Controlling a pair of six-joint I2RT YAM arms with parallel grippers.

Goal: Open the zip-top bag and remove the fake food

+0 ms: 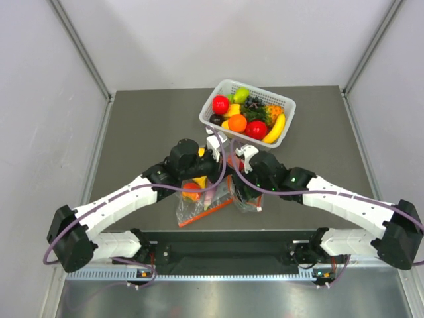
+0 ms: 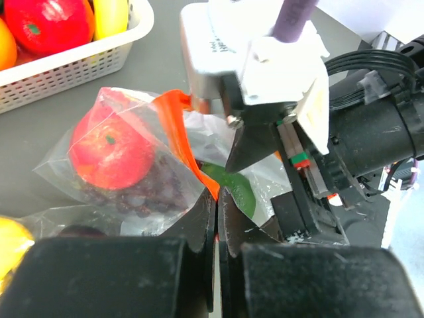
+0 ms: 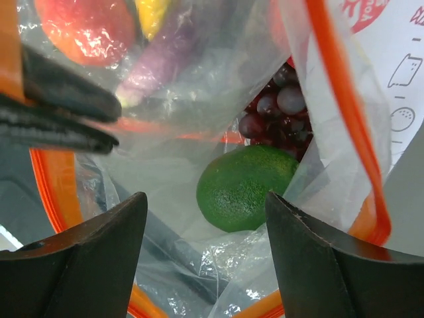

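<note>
The zip-top bag [image 2: 165, 112] lies between both arms; in the top view [image 1: 250, 202] it is mostly hidden under the wrists. My left gripper [image 2: 217, 192] is shut on its orange-red zip strip [image 2: 177, 129] and holds that edge up. Inside the bag are a red apple [image 2: 109, 152], dark grapes [image 2: 139, 195] and a dark-green round fruit [image 2: 237, 189]. My right gripper [image 3: 205, 202] is open and empty, its jaws on either side of the green fruit [image 3: 245, 185] at the bag's mouth, with the grapes [image 3: 275, 109] behind. The light-green pear is not seen in the bag.
A second clear bag [image 1: 199, 202] with a red-yellow apple, yellow fruit and an eggplant [image 3: 159, 59] lies just to the left. A white basket [image 1: 286, 103] of fruit stands behind, also in the left wrist view [image 2: 79, 66]. The two wrists are close together.
</note>
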